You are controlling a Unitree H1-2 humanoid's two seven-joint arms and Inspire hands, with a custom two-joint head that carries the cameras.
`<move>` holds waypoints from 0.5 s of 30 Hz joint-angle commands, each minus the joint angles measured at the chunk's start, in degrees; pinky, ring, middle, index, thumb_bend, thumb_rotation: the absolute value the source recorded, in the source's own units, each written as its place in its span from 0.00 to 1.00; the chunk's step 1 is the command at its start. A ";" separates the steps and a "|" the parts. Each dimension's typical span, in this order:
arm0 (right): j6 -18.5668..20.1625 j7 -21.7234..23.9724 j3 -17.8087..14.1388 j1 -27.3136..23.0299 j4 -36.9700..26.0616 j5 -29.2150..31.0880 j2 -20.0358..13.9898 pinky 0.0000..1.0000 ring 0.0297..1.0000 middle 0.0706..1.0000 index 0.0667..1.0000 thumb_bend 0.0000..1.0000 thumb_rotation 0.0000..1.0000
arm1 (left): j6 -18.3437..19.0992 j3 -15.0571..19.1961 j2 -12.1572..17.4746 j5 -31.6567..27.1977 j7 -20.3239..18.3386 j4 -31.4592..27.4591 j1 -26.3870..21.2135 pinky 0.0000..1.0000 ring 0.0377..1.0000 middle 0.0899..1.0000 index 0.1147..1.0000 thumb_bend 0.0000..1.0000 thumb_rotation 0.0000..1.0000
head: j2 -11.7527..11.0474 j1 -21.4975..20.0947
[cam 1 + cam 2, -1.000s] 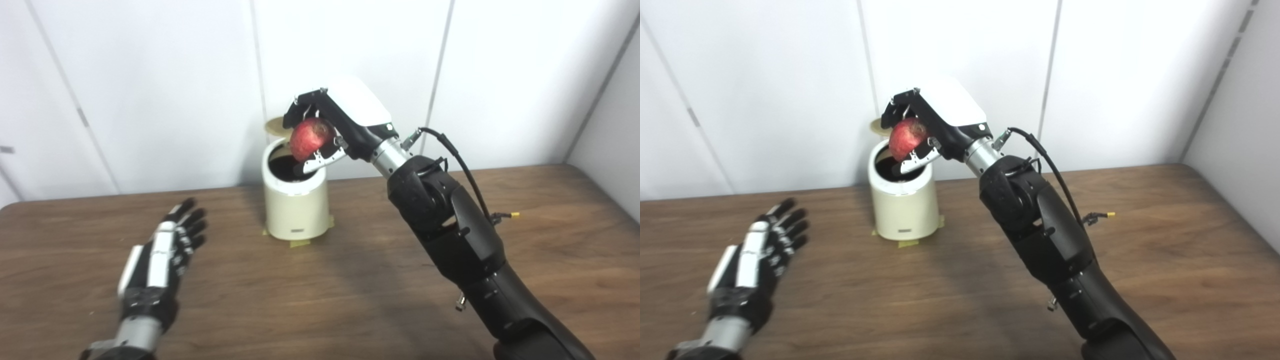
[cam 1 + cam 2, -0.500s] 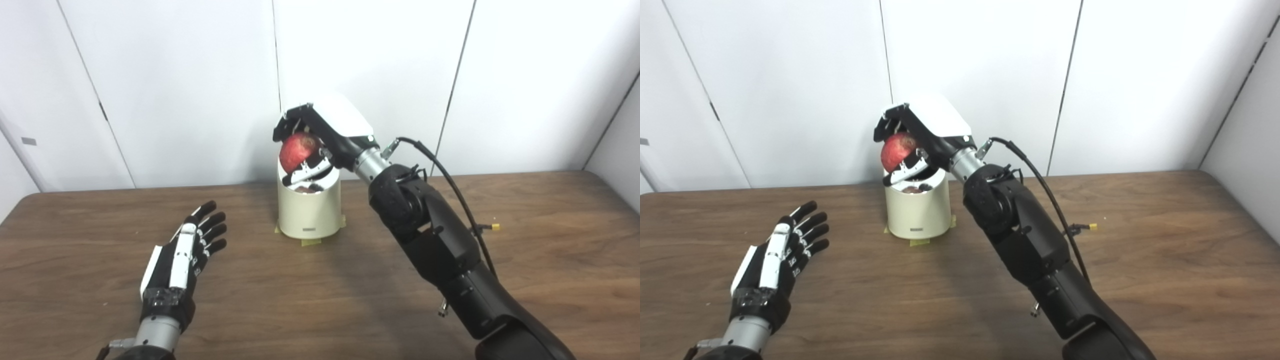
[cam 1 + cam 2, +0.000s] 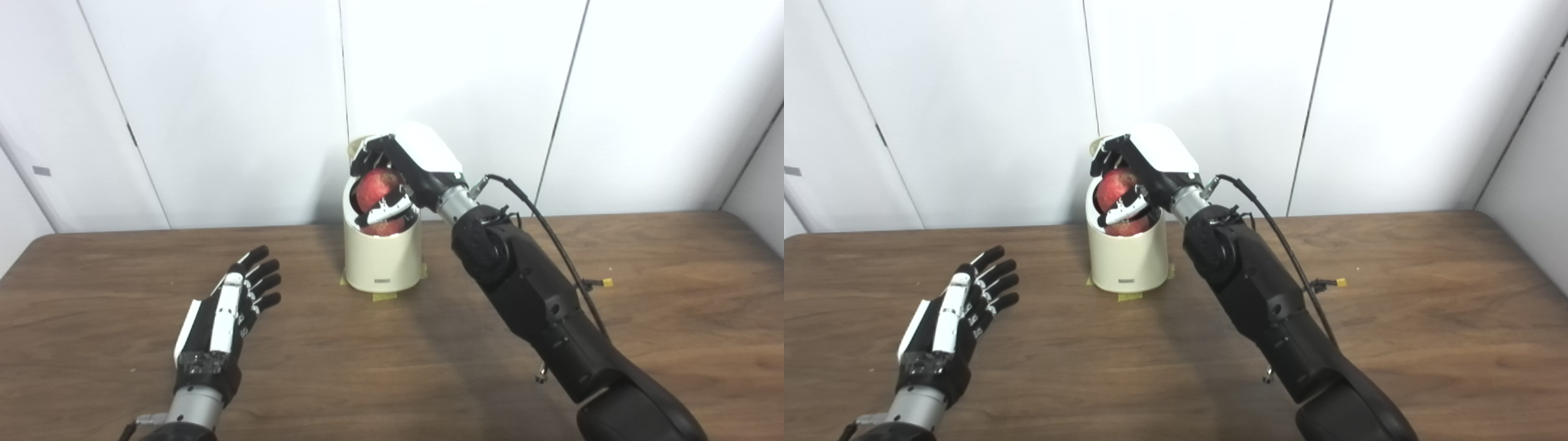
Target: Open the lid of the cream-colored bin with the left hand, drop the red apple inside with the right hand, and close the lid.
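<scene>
In the left eye view, your right hand point(image 3: 398, 177) is closed around the round red apple point(image 3: 377, 187), holding it right at the mouth of the cream-colored cylindrical bin point(image 3: 383, 260). A second reddish shape shows just under the apple inside the bin's rim; you cannot tell whether it is a reflection or another fruit. The bin's round cream lid point(image 3: 356, 147) stands up behind the hand, mostly hidden. Your left hand point(image 3: 226, 321) hovers over the brown wooden table point(image 3: 122, 282), fingers spread and holding nothing, well apart from the bin.

In the right eye view, the same grip shows: fingers point(image 3: 1107, 160) curl over the apple's top, the thumb point(image 3: 1124, 208) crosses below it. Yellow tape tabs point(image 3: 1128, 297) mark the bin's base.
</scene>
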 commanded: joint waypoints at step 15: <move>-0.08 -0.42 0.09 -4.51 -0.50 1.75 -1.01 0.37 0.41 0.48 0.47 0.50 0.00 | -0.53 0.24 -0.95 2.44 -0.16 -1.82 -0.63 0.84 0.84 0.84 0.87 0.30 1.00 | 0.57 -0.12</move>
